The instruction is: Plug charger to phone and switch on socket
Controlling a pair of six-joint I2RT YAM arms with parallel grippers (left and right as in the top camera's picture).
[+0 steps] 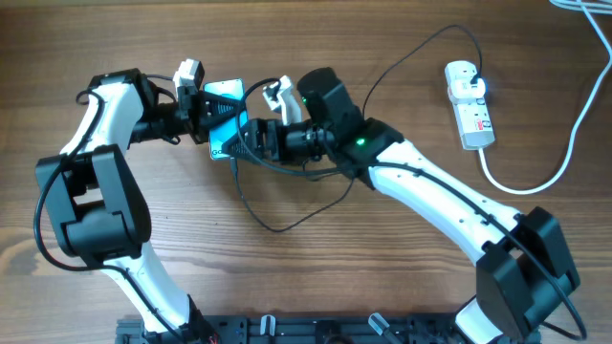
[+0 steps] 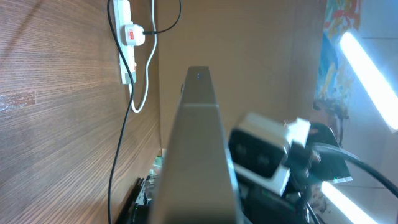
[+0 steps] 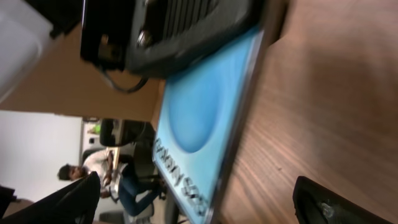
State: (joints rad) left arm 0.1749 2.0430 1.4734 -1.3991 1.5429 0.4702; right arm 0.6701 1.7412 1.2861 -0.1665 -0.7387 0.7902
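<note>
Looping nearest across the worktop (image 1: 382, 296), the charger (image 1: 279, 229) cable passes at 6 o'clock of the tilted phone (image 1: 226, 115). The left claw (image 1: 208, 107) is clamped on the phone from 9 o'clock. The right claw (image 1: 251, 141) is spread and empty at its 4 o'clock. The socket (image 1: 470, 105) lies well apart at 3 o'clock, with bare wood between.

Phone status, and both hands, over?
Left hand shut on phone, tilted on edge. Right hand open at its lower end. Charger cable loops slack below both hands; plug tip not visible.
</note>
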